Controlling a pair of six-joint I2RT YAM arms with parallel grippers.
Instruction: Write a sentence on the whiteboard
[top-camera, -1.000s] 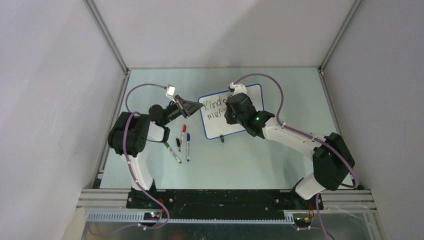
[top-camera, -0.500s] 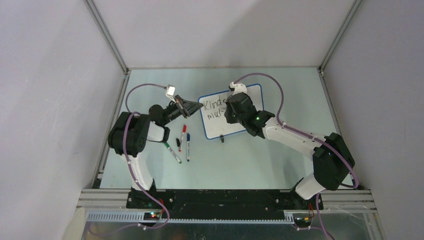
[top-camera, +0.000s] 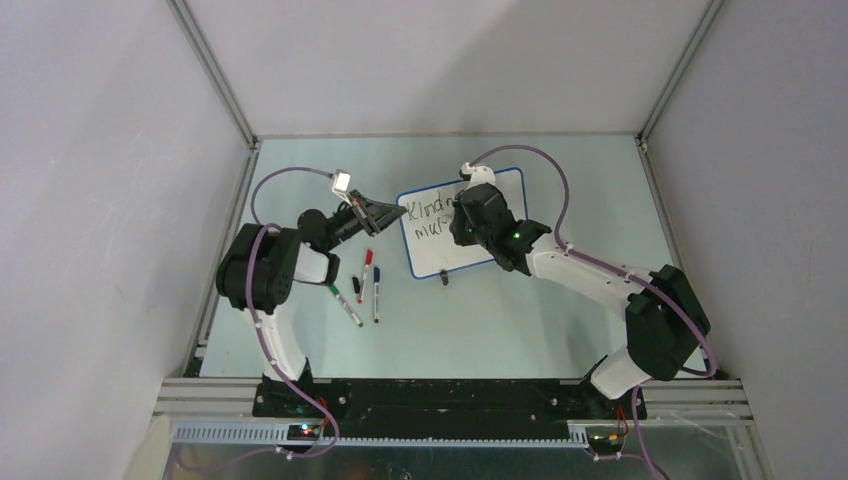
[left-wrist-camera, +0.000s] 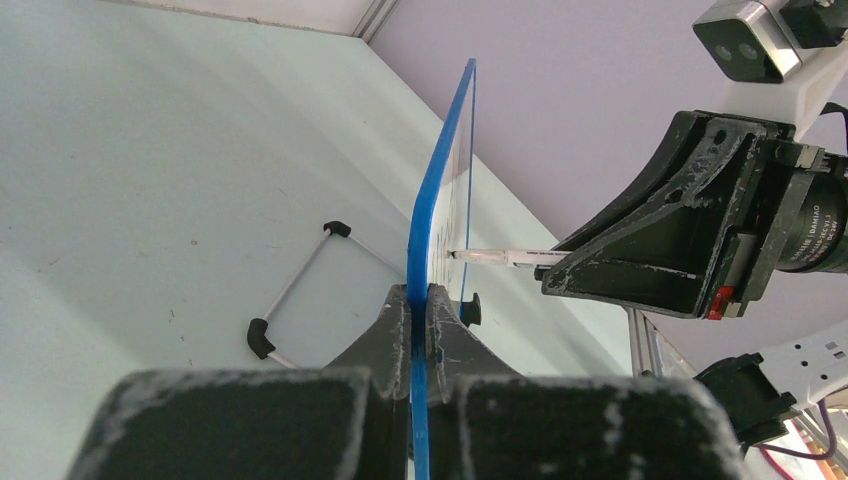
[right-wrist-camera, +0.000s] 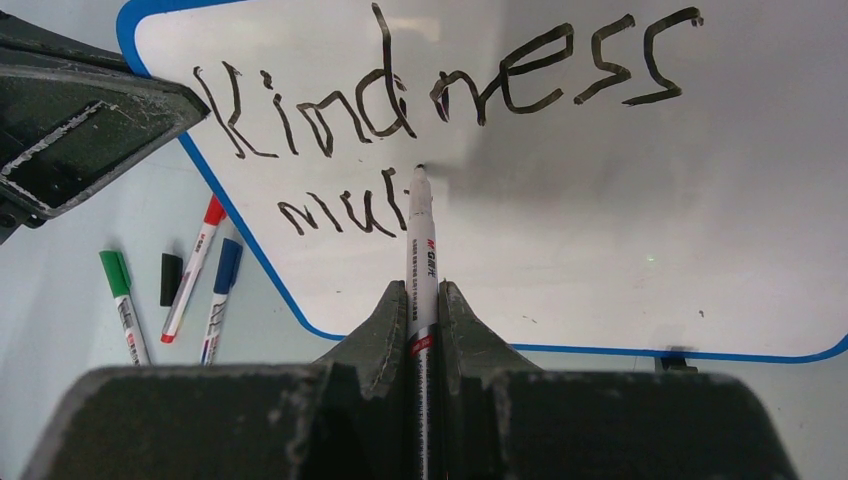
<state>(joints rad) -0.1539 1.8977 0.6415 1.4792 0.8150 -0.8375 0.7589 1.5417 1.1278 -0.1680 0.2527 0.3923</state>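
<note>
On the table (top-camera: 560, 170), the whiteboard (right-wrist-camera: 640, 230) stands on edge, its blue rim pinched between the closed fingers of the left gripper (left-wrist-camera: 420, 300) and its white face reaching ahead of the right gripper (right-wrist-camera: 425, 300). The right gripper's fingers are clamped on a black marker (right-wrist-camera: 420, 250) that pokes forward past their tips to the board, where the sentence (right-wrist-camera: 440, 95) reads "Kindness" over "mul". Left of those fingers, on the table, lie green (right-wrist-camera: 122, 305), red (right-wrist-camera: 195, 268) and blue (right-wrist-camera: 222, 290) pens and a black cap (right-wrist-camera: 171, 278).
</note>
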